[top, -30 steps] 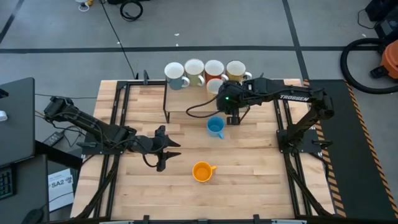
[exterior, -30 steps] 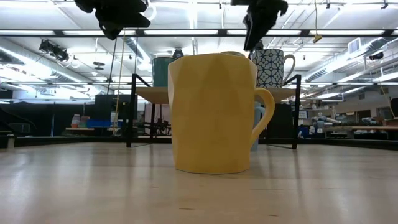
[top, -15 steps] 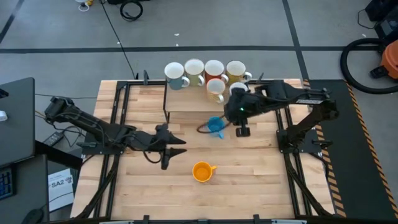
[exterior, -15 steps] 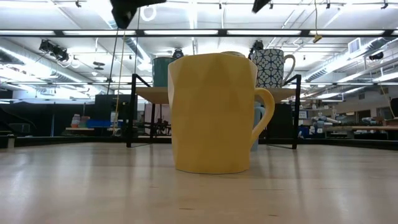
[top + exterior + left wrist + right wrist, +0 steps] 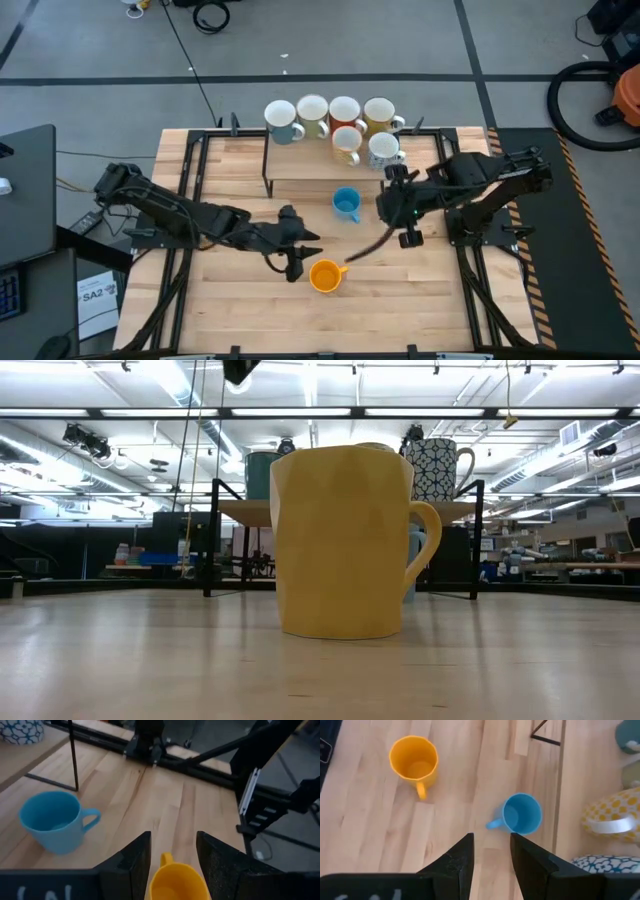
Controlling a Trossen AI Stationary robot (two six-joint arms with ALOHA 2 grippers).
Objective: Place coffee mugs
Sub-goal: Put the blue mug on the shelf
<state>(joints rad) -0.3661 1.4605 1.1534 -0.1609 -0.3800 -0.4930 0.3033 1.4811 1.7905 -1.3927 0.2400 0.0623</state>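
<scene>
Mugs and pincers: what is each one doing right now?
Orange mug: upright on the table, empty.
Blue mug: upright on the table, not held.
Six mugs on the shelf: standing upright together.
Left pincer: open, above the orange mug.
Right pincer: open, holding nothing.

table (image 5: 420, 285): pale wood planks, butcher-block look, smooth, satin sheen
raised shelf (image 5: 300, 160): same light wood, thin black metal legs
orange faceted ceramic mug (image 5: 324, 275): glazed, low gloss, flat facets on wall
blue round ceramic mug (image 5: 346, 203): smooth glaze, glossy
white mug w/ blue pattern (image 5: 383, 149): glazed ceramic
left gripper (image 5: 172, 851): matt black plastic fingers
right gripper (image 5: 491, 851): matt black plastic too
</scene>
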